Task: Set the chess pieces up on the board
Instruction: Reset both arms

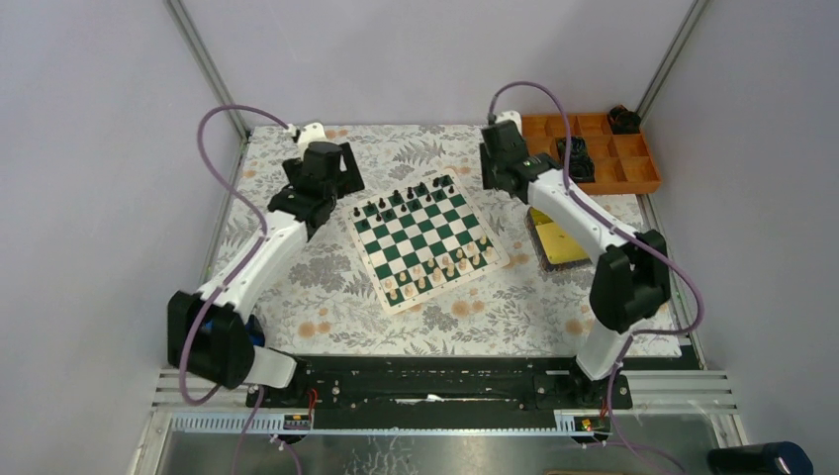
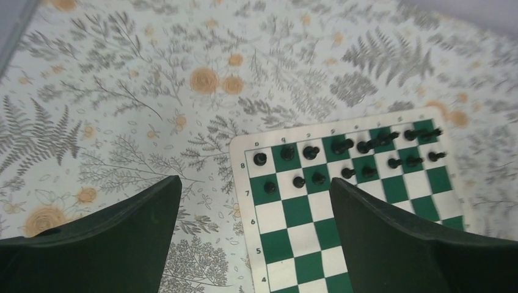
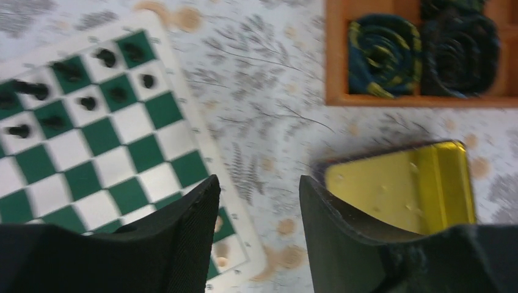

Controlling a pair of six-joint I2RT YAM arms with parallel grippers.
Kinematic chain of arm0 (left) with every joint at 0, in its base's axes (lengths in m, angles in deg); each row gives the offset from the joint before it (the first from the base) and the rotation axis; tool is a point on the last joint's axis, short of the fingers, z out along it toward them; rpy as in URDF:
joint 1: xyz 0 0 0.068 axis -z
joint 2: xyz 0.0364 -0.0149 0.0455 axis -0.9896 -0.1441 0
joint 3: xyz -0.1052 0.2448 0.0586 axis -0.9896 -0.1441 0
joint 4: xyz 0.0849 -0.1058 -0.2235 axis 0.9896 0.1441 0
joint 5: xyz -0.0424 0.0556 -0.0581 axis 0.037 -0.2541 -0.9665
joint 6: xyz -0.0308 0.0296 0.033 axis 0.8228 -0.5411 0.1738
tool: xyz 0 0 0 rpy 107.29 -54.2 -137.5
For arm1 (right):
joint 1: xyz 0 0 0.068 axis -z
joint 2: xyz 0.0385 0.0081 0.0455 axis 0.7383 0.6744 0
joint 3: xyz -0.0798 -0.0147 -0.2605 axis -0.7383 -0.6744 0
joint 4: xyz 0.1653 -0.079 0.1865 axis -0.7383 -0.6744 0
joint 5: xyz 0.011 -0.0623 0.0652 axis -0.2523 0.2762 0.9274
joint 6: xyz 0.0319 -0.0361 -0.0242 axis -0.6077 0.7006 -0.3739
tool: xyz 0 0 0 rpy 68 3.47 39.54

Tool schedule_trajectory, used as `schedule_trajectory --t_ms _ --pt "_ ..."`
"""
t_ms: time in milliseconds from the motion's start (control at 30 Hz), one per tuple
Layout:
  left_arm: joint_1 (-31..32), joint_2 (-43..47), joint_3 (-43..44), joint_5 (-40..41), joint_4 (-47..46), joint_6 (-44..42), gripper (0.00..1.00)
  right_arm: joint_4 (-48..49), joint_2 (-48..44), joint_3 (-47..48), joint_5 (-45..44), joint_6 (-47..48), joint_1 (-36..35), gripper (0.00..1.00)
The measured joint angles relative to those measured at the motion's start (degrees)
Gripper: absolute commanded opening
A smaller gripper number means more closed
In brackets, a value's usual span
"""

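Note:
The green and white board (image 1: 425,237) lies tilted at the middle of the table. Black pieces (image 1: 406,195) fill its far two rows, cream pieces (image 1: 442,267) its near two rows. My left gripper (image 1: 331,163) hovers off the board's far left corner, open and empty. In the left wrist view the gripper (image 2: 253,201) frames the board (image 2: 342,201) corner and several black pieces (image 2: 311,152). My right gripper (image 1: 495,163) hovers off the board's far right corner, open and empty. In the right wrist view the gripper (image 3: 259,189) is over bare cloth between the board (image 3: 110,165) and the tin (image 3: 397,183).
A shiny gold tin (image 1: 556,240) lies right of the board. An orange compartment tray (image 1: 604,158) with coiled black cables (image 1: 576,156) stands at the far right; it also shows in the right wrist view (image 3: 421,55). A floral cloth (image 1: 326,297) covers the table.

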Motion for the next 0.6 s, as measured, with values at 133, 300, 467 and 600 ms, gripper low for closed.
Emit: schedule_trajectory --t_ms 133,300,467,600 --pt "-2.56 -6.84 -0.35 -3.48 -1.9 -0.39 0.99 2.21 -5.77 -9.66 -3.93 1.81 2.43 0.66" --pt "-3.28 -8.61 -7.02 -5.2 -8.92 -1.88 0.99 5.07 -14.36 -18.71 -6.05 3.06 6.12 0.79" --pt "-3.3 -8.61 -10.75 -5.18 -12.9 -3.34 0.99 10.14 -20.96 -24.44 -9.09 3.45 8.13 0.8" --pt "-3.39 -8.07 -11.28 -5.09 -15.91 -3.67 0.99 12.76 -22.64 -26.8 -9.68 2.78 8.68 0.98"
